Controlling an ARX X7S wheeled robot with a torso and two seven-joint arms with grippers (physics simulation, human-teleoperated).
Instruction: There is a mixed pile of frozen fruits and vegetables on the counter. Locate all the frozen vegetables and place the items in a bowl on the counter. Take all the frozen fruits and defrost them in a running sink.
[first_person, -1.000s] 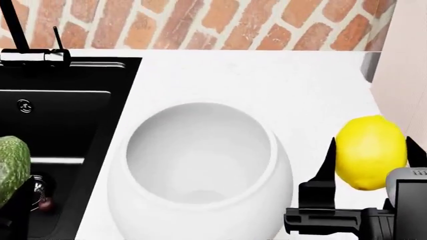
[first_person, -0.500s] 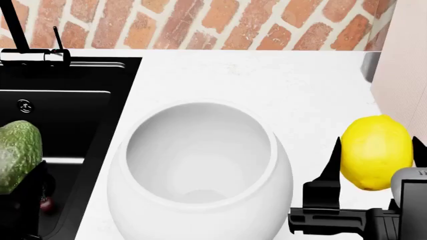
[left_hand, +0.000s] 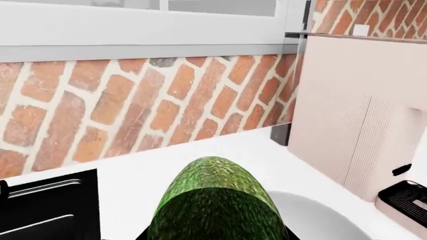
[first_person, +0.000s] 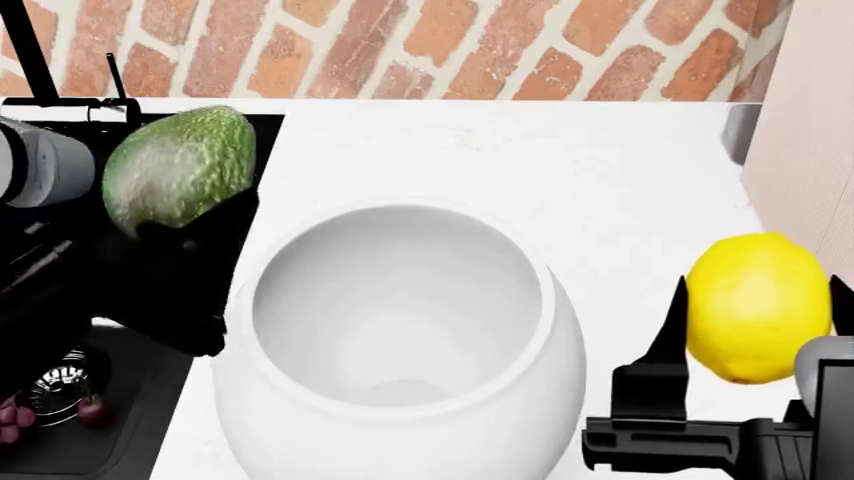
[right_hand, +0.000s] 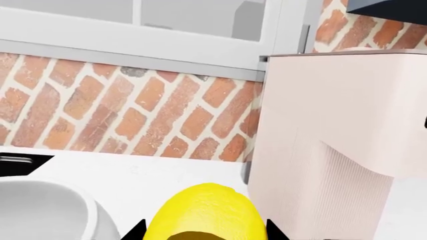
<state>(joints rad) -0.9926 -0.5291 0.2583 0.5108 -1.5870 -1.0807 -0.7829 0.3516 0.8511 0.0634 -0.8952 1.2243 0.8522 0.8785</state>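
The left claw is clamped on the bumpy green avocado, lifted beside the white bowl at the sink edge, likely so it can drop through the round mouth. The right claw grips the smooth yellow lemon above the counter. Small purple grapes lie in the sink.

The head camera looked steeply down from close above the counter, with the bowl central and the sink at left. The left wrist camera sat just behind the avocado, facing the brick wall. The right wrist camera sat just behind the lemon, facing likewise. All three shared bowl, counter and wall.
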